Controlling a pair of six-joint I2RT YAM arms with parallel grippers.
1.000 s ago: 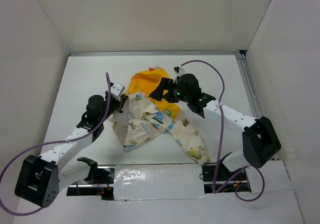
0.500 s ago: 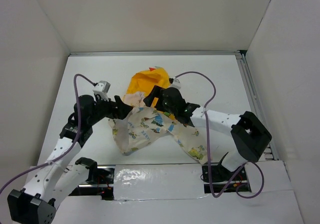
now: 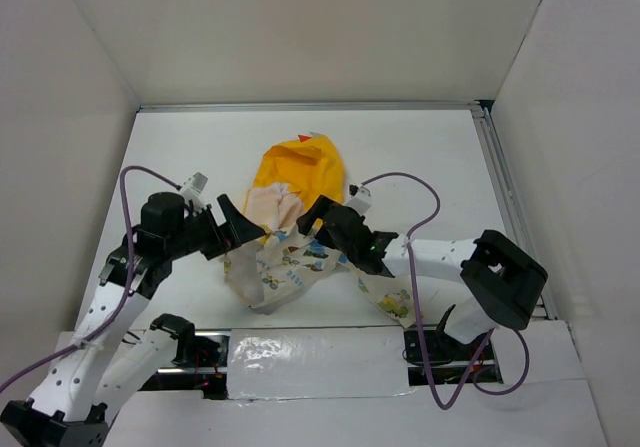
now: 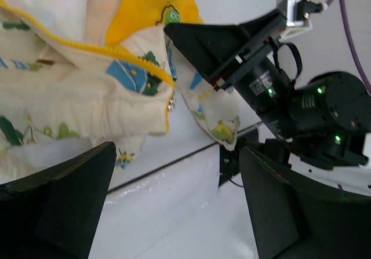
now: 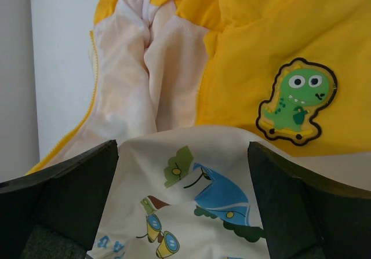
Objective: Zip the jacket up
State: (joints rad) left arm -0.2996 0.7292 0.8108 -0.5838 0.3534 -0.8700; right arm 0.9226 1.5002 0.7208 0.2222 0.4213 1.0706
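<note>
The jacket (image 3: pixel 290 262) lies crumpled mid-table, its cream animal-print body nearest me and its yellow hood (image 3: pixel 297 162) farther back. My left gripper (image 3: pixel 238 232) stands open just left of the jacket's edge, holding nothing. In the left wrist view the jacket (image 4: pixel 75 91) shows a yellow zipper edge and a small metal pull (image 4: pixel 171 104), while the left gripper (image 4: pixel 174 212) hangs over bare table. My right gripper (image 3: pixel 312 222) is open over the printed fabric. In the right wrist view the right gripper (image 5: pixel 182 207) straddles printed cloth (image 5: pixel 203 195), below a green dinosaur patch (image 5: pixel 295 105).
White walls enclose the table on three sides. A metal rail (image 3: pixel 500 182) runs along the right edge. A taped white strip (image 3: pixel 310 352) and both arm bases sit at the near edge. Purple cables (image 3: pixel 415 182) loop above the arms.
My left gripper has opened, let go of the jacket's edge and drawn back toward me. The right gripper moved down and nearer me. The jacket's body has slumped flatter.
</note>
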